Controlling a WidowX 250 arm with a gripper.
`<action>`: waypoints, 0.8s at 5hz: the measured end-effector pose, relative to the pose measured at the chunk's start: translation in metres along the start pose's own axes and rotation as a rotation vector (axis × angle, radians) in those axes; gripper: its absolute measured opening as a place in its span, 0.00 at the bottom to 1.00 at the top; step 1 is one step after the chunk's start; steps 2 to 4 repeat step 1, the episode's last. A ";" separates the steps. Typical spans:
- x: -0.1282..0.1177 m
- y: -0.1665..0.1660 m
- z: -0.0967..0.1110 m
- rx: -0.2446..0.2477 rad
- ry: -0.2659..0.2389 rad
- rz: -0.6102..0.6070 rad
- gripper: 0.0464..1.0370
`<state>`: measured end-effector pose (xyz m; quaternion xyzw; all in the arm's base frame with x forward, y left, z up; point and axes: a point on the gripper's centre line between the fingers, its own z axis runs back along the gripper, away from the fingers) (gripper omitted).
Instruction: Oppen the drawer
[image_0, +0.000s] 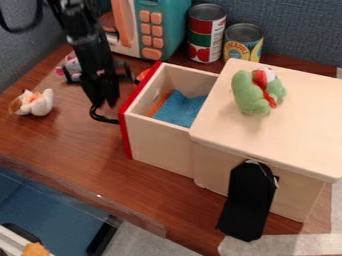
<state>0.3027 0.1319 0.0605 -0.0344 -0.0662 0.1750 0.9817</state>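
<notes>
The drawer (158, 146), a pale wooden tray with a red front panel (125, 134), juts from the left side of the pale wooden box (300, 120), its inner end inside the box. Opening it looks largely done: a good part of the inside lies exposed. What is left is perhaps a little more pull, if a fuller opening is wanted, and otherwise just moving the arm clear; how much travel remains I cannot tell. The drawer sits level, its walls plain and smooth, with a blue cloth (179, 109) and a slim orange item (159, 104) in it.

Left of the box, just beyond the red panel, the black two-finger gripper (105, 102) hangs low; I cannot tell whether it is spread or pressed together, nor whether it touches the panel.

On top of the box lies a green plush toy (247, 97) with red and white on it, and a black flat strap-like piece (248, 202) hangs against the box's near side. Behind the box stand a red-and-green can (206, 35), a yellow-labelled can (242, 50) and, farther left, a teal toy microwave (168, 25) with orange buttons. Well left of the box, a white-and-orange plush toy (39, 103) lies on the brown wooden table (67, 137).
</notes>
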 end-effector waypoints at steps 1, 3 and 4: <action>0.001 -0.015 0.043 0.015 -0.089 -0.045 0.71; 0.001 -0.015 0.043 0.015 -0.089 -0.045 0.71; 0.001 -0.015 0.043 0.015 -0.089 -0.045 0.71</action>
